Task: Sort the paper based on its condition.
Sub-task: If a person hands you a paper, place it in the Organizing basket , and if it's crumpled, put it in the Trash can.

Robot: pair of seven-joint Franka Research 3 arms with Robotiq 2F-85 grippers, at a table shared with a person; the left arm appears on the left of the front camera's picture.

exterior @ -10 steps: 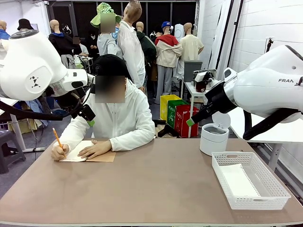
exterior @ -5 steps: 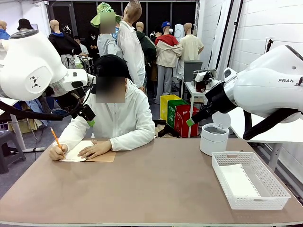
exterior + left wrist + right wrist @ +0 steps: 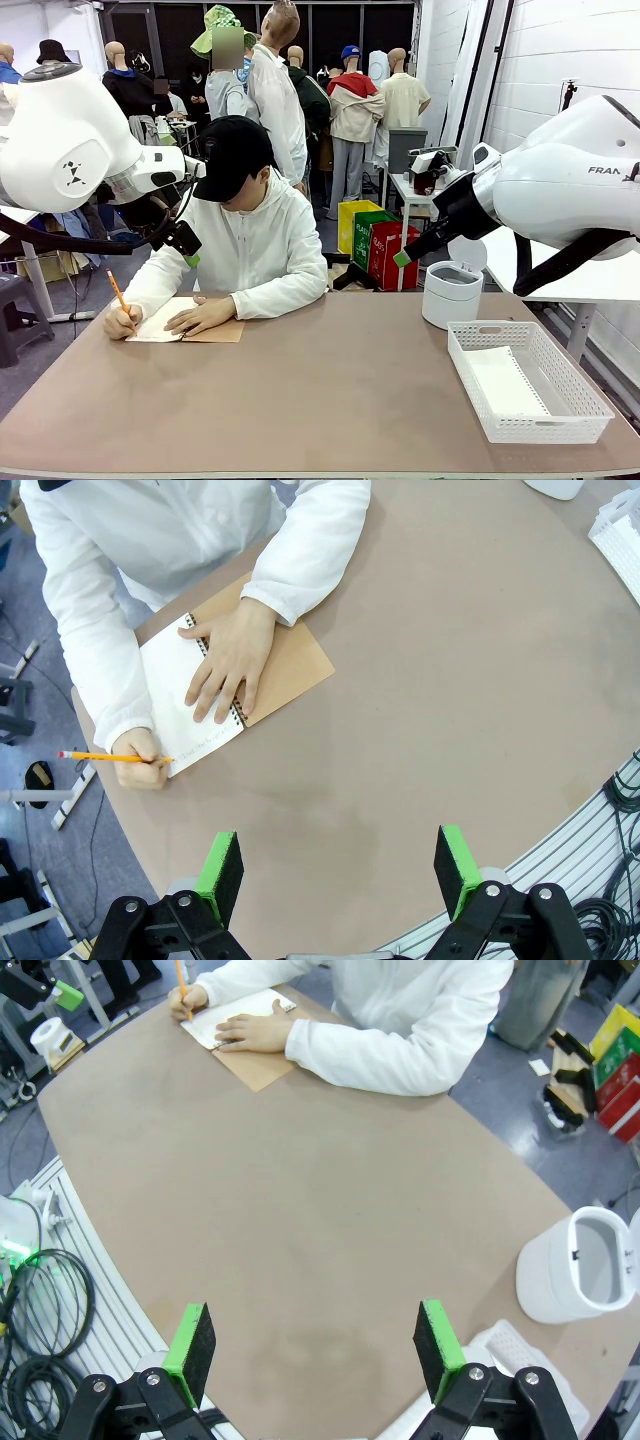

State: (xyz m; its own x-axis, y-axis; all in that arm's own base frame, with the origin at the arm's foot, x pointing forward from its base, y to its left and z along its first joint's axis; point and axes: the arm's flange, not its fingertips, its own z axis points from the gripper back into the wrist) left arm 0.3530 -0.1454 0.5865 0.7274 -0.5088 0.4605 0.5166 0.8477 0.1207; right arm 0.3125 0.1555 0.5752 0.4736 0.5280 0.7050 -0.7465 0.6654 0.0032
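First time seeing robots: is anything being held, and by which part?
The left arm and right arm have open, empty jaws. The person's hand grips a pencil near its tip.

Brown table (image 3: 330,400) — notebook (image 3: 225,333), mesh basket (image 3: 550,428), white bin (image 3: 452,295).

The notebook (image 3: 205,333) lies at the worktop's (image 3: 330,390) far left corner, under the person's hand (image 3: 203,316). A mesh basket (image 3: 550,426) sits along the right edge with paper (image 3: 503,385) in it. A round bin (image 3: 452,293) stands behind the basket.
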